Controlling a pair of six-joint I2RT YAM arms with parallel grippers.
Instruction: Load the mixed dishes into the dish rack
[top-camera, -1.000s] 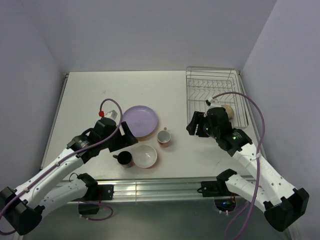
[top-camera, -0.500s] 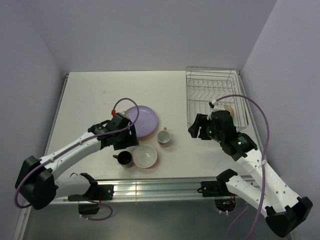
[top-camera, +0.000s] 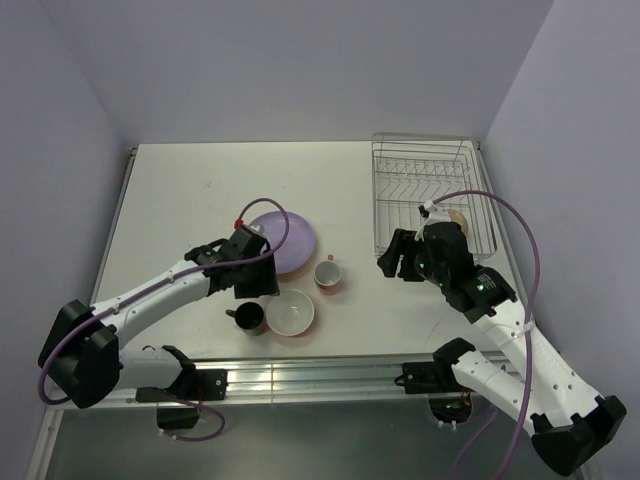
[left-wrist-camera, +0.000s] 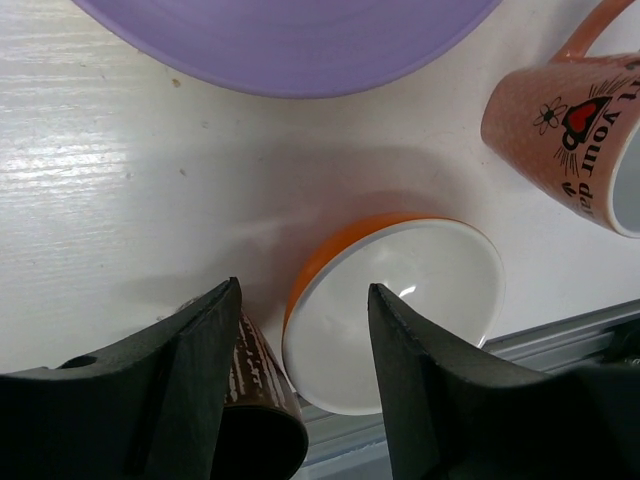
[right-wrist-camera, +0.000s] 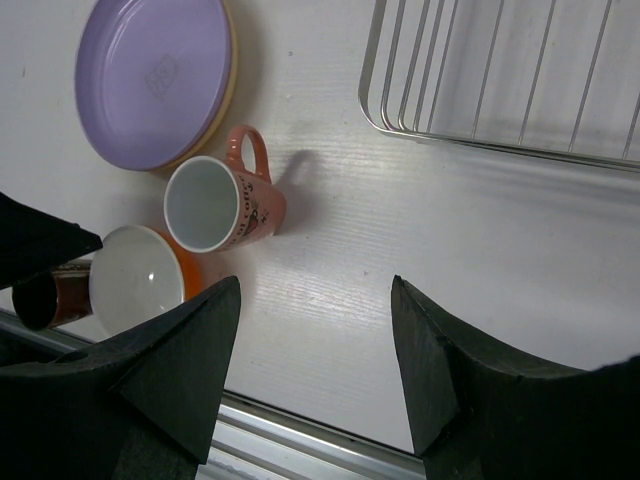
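The lilac plate (top-camera: 283, 240) lies flat mid-table. In front of it stand the pink mug (top-camera: 326, 273), the orange bowl (top-camera: 290, 312) with a white inside, and the small black cup (top-camera: 248, 318). My left gripper (top-camera: 266, 289) is open and low over the bowl (left-wrist-camera: 400, 300). Its fingers straddle the bowl's left rim, and the left one is beside the cup (left-wrist-camera: 255, 400). My right gripper (top-camera: 392, 259) hangs open over bare table just in front of the dish rack (top-camera: 430, 170). A pale round dish (top-camera: 458, 216) sits in the rack, mostly hidden by the right arm.
The rack's front left corner (right-wrist-camera: 400, 125) is close to the right gripper (right-wrist-camera: 315, 282). The mug (right-wrist-camera: 225, 210), bowl (right-wrist-camera: 135, 280) and plate (right-wrist-camera: 155, 80) lie to its left. The table's near edge and a metal rail (top-camera: 320, 375) run just below the bowl.
My left arm has moved down toward the orange bowl, and its jaws have narrowed. The right arm pulled back slightly, then held still.
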